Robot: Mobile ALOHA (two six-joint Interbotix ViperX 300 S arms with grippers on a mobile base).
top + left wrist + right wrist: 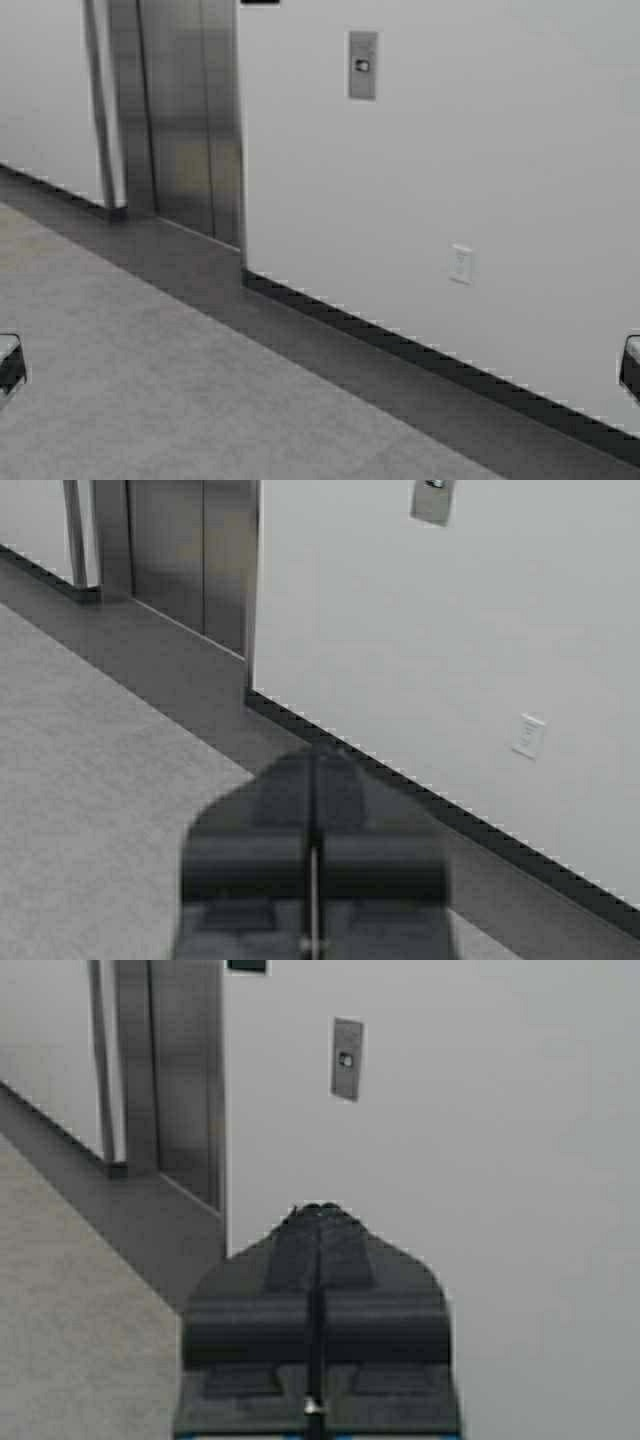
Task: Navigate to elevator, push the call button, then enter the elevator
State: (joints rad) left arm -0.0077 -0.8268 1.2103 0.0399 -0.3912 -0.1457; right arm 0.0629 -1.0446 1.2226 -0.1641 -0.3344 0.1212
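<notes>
The elevator (190,110) shows as brushed steel doors, closed, set into the white wall at the upper left; it also appears as the elevator (190,555) and the elevator (170,1070) in the wrist views. The call button (363,65) is a small grey plate on the wall to the right of the doors, seen too as the call button (347,1058) and, cut off at the frame edge, the call button (433,500). My left gripper (316,755) is shut and empty. My right gripper (320,1210) is shut and empty, well short of the wall. Both arms sit low at the frame edges in the high view.
A white outlet plate (461,264) sits low on the wall, right of the call plate. A dark baseboard (420,350) runs along the wall's foot. A white pillar (100,100) stands left of the doors. Grey floor (200,400) stretches ahead.
</notes>
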